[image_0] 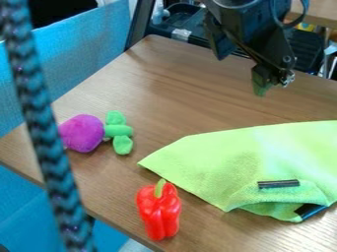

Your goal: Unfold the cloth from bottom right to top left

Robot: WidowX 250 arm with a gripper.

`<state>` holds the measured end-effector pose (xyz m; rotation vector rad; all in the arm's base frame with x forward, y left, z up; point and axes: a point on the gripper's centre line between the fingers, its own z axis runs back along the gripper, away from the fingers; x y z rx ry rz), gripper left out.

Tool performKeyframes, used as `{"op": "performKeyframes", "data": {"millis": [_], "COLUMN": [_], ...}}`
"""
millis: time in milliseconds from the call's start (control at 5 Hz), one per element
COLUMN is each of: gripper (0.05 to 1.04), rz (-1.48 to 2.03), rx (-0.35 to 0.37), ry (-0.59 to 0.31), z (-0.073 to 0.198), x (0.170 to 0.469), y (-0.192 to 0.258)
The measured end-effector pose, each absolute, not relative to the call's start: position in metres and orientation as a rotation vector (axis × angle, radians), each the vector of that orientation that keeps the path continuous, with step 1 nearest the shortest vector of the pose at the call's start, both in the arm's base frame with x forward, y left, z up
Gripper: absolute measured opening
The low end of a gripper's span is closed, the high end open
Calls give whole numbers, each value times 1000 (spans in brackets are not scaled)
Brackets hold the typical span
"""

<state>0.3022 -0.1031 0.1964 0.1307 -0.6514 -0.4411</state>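
From afar, I watch my tool (262, 82), open or closed I cannot tell, above the worktop's (164, 74) far side; the green cloth (230, 160) lies at right. Pinching both layers could drag it whole, bumping the red pepper.

Wood-grain tabletop (178, 74), brown, runs under and past the gripper (241, 73), with light glare on the far part. Three things on it, all camera side of the gripper. Yellow-green cloth (217, 152): below and right of it in view, one corner pointing left, near edge folded and bunched, dark strip (278, 184) on top, running to the view's right edge. Red toy bell pepper (158, 216): well below and left, just beside the cloth. Purple plush vegetable (82, 133), green leaves toward the gripper side: farther left, apart from both.
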Motion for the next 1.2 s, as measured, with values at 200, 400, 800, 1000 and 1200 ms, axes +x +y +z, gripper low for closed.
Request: {"op": "performKeyframes", "data": {"millis": [200, 400, 800, 1000, 1200], "gripper": [1000, 1001, 1000, 1000, 1000], "rz": [-445, -501, -601, -637, -676], "rx": [135, 130, 69, 9, -28], "ry": [-621, -606, -580, -575, -532], "z": [187, 173, 142, 132, 115], "x": [302, 304, 311, 315, 314], "y": [-103, -117, -147, -155, -162]}}
